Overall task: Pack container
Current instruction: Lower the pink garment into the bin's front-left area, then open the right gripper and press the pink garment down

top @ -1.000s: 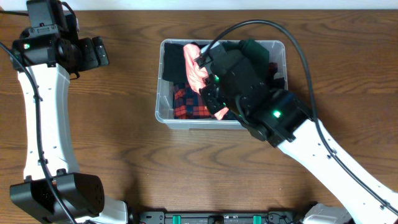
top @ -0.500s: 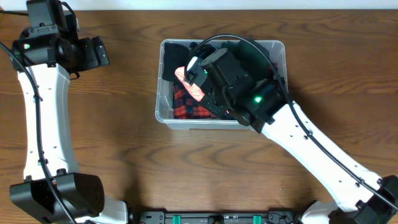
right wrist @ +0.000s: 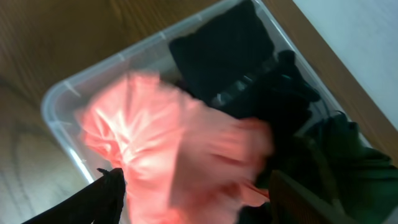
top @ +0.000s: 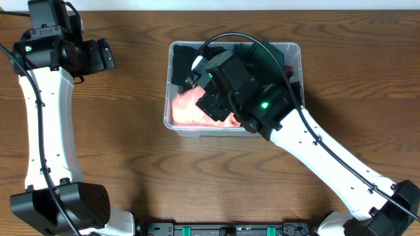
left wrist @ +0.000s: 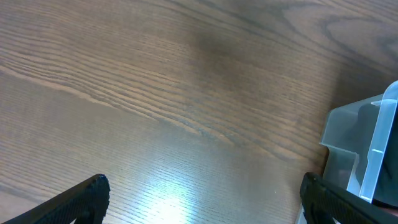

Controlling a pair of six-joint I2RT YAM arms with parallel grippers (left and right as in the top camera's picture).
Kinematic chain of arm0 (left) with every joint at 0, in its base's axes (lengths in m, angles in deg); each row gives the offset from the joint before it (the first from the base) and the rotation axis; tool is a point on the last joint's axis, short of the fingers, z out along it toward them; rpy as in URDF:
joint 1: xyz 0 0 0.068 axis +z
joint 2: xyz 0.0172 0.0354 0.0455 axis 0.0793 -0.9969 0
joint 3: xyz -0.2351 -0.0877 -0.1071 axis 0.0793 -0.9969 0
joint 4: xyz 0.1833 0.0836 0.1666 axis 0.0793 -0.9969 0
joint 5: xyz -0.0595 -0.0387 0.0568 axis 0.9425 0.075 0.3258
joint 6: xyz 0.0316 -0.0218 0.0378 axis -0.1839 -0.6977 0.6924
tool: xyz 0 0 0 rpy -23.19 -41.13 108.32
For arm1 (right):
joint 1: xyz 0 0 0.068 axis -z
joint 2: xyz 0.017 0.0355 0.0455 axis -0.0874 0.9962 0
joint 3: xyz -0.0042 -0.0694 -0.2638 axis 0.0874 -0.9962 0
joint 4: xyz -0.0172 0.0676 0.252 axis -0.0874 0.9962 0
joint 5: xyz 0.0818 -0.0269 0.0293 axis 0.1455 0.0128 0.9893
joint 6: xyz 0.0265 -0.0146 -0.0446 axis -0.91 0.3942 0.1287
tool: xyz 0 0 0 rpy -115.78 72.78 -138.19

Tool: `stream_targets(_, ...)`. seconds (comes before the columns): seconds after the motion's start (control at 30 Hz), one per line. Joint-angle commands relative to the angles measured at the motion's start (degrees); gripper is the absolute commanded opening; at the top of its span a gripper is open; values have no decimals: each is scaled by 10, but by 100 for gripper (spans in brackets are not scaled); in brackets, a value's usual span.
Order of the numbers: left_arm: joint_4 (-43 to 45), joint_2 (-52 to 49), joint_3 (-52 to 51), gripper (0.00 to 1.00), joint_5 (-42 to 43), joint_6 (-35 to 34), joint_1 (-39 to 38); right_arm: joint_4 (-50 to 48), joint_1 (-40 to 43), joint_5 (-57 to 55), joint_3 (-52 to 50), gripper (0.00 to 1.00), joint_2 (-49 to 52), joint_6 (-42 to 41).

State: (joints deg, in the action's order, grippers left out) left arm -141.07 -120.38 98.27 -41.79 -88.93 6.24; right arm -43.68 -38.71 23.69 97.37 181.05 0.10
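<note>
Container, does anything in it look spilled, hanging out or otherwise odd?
Nothing stands out. The pink cloth lies loosely crumpled inside the container at its left end, beside dark garments. Nothing visibly drapes over the rim, though the right arm hides the middle.

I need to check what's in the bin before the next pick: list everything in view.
container: one, clear, middle of the table's far side
pink cloth: one, pink, inside the container, near-left end
black cloth: one or more, cannot tell apart, black, inside the container, far side
green cloth: one, dark green, inside the container, far-right end
table: one, brown wood, under everything
left gripper: one, black, open, over bare table left of the container
right gripper: one, black, open, over the pink cloth
</note>
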Motion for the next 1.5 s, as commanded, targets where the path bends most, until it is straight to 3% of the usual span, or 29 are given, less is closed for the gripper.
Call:
stream_targets(0.0,-2,3,7,98,-1,-1,2,-5,-10,3,8,70,2,-40)
stream_targets(0.1,-2,3,7,98,-1,-1,2,-8,-10,9,8,66,5,-55)
stream_targets(0.2,-2,3,7,98,-1,-1,2,-10,-8,5,8,55,14,-63)
stream_targets(0.4,-2,3,7,98,-1,-1,2,5,14,-4,8,14,46,-116)
stream_targets(0.5,-2,3,7,98,-1,-1,2,29,27,-4,8,1,73,-136)
stream_targets(1.03,-2,3,7,98,-1,-1,2,98,56,-4,8,1,246,-185)
stream_targets(1.33,-2,3,7,98,-1,-1,2,90,63,-5,13,1,226,-186)
stream_targets(1.37,-2,3,7,98,-1,-1,2,93,64,-5,16,3,214,-191)
stream_targets(1.4,-2,3,7,98,-1,-1,2,95,66,-5,19,13,202,-196)
stream_targets(1.43,-2,3,7,98,-1,-1,2,97,68,-5,23,22,189,-199)
stream_targets(1.47,-2,3,7,98,-1,-1,2,100,72,-5,26,39,173,-199)
